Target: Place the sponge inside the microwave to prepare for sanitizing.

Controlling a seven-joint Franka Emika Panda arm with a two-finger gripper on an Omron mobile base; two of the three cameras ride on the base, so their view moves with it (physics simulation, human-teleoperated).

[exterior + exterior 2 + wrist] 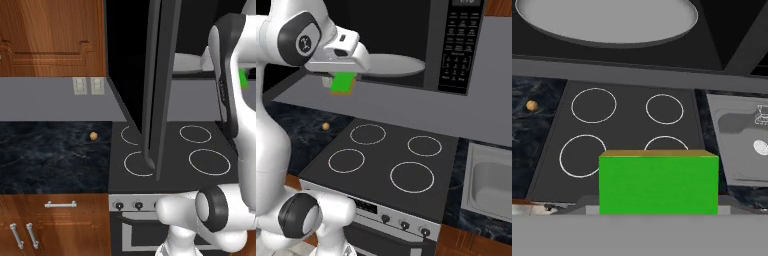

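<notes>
We see the gripper (342, 80) clamped on the sponge (343, 83). It hangs just outside the open microwave (456, 45), beside its white plate (393, 65).

Black four-ring stovetop (387, 162) between dark marble counter (50, 155) bearing small tan ball (93, 135) and steel sink (491, 185).

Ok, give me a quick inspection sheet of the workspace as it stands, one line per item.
Surface: black stovetop with four ring burners, dark stone counter beside it.
Job's things: sponge held up in front of the microwave; its door open, round plate bare.
Clutter: small tan ball on the counter.
Pincer: shut on the sponge.
Cables: nothing seen.
Surroundings: sink, wooden cabinets, wall outlets.
</notes>
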